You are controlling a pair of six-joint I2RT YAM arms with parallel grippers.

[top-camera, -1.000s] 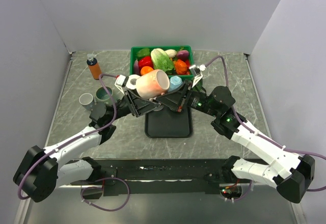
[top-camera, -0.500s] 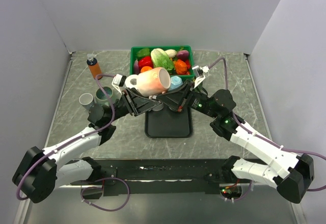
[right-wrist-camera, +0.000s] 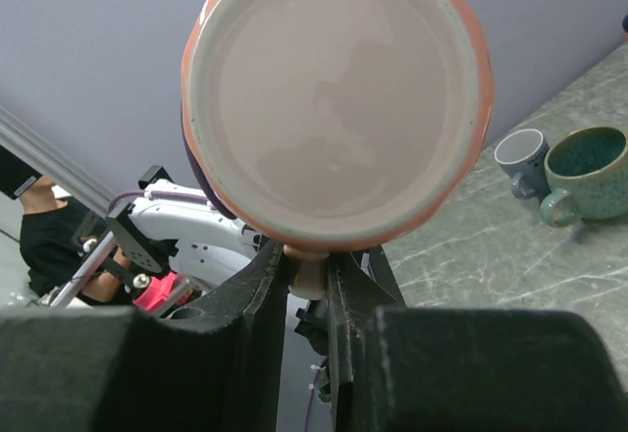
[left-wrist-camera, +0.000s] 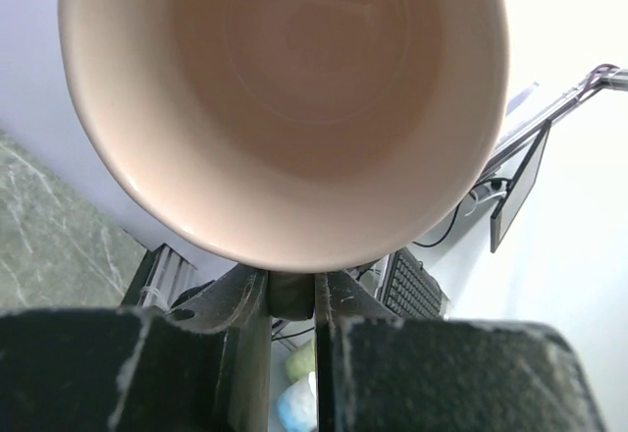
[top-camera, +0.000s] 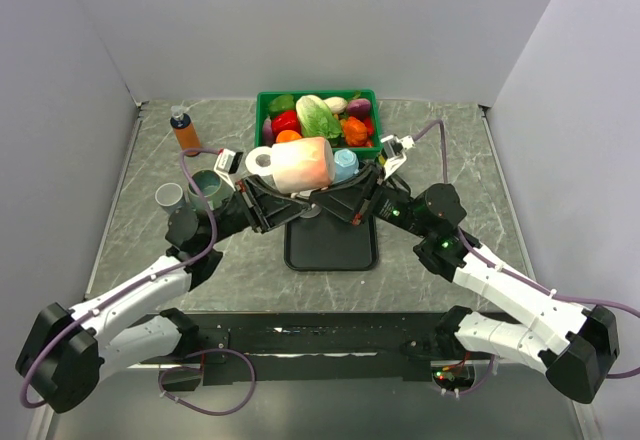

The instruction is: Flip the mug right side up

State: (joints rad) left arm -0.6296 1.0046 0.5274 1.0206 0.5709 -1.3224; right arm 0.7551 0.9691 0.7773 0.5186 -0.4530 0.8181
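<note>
The mug (top-camera: pixel 300 165), orange-pink with a cream inside, hangs on its side above the black tray (top-camera: pixel 330 250), between both arms. In the right wrist view its flat base (right-wrist-camera: pixel 334 98) faces the camera. My right gripper (right-wrist-camera: pixel 307 275) is shut on a cream nub at the edge of that base. In the left wrist view the mug's open mouth (left-wrist-camera: pixel 285 108) fills the frame. My left gripper (left-wrist-camera: pixel 291 299) has its jaws close together on a dark piece just under the rim. From above, the left gripper (top-camera: pixel 288 196) and right gripper (top-camera: pixel 322 193) meet under the mug.
A green basket (top-camera: pixel 263 100) of vegetables stands behind the mug, with a pale blue thing (top-camera: pixel 345 163) in front of it. An orange bottle (top-camera: pixel 185 133), a teal mug (top-camera: pixel 205 188) and a small grey cup (top-camera: pixel 168 197) stand at the left. Grey walls close in both sides.
The left gripper's jaws have closed under the mug's rim. The mug has turned from tilted to lying level, and both grippers have stayed in nearly the same place.
</note>
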